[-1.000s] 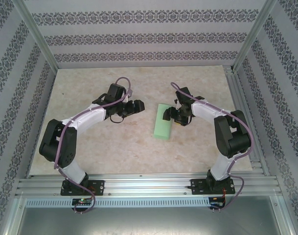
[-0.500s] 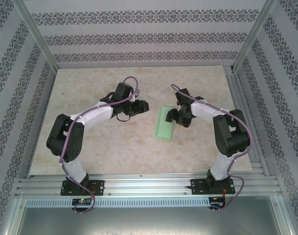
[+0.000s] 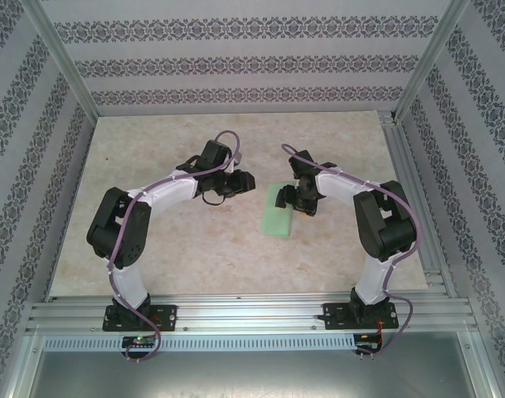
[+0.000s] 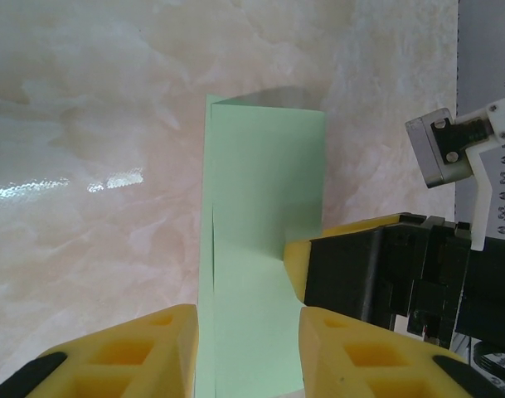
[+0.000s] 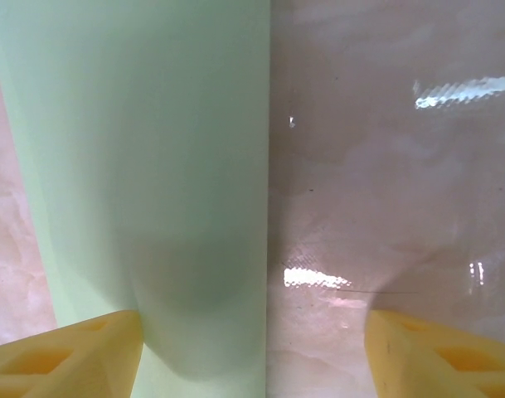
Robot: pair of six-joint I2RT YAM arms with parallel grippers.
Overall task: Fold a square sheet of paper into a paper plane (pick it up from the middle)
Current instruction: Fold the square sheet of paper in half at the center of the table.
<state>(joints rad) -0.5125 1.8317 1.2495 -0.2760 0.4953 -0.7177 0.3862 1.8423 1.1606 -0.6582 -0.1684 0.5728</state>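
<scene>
square sheet of paper (image 3: 279, 217) is what i look for first: it lies doubled over into a long light-green strip, flat on the table (image 3: 194, 257), a little right of the middle, with its long side running near to far. on the left wrist camera the paper (image 4: 264, 207) shows two layers not quite flush along one long edge.

left arm (image 3: 152, 203) bends in from the near left, right arm (image 3: 376, 220) from the near right.

left gripper (image 3: 245, 182) hangs just left of the strip's far end, not touching it; on its own camera the left gripper (image 4: 248, 319) has its fingers partly apart with nothing between them.

right gripper (image 3: 292, 197) sits over the far right edge of the strip. its fingers stand wide apart on the right wrist camera (image 5: 254, 323), one above the paper (image 5: 144, 166), the other above bare table. one yellow fingertip (image 4: 295, 265) rests at the paper's edge; whether it presses down i cannot tell.
</scene>
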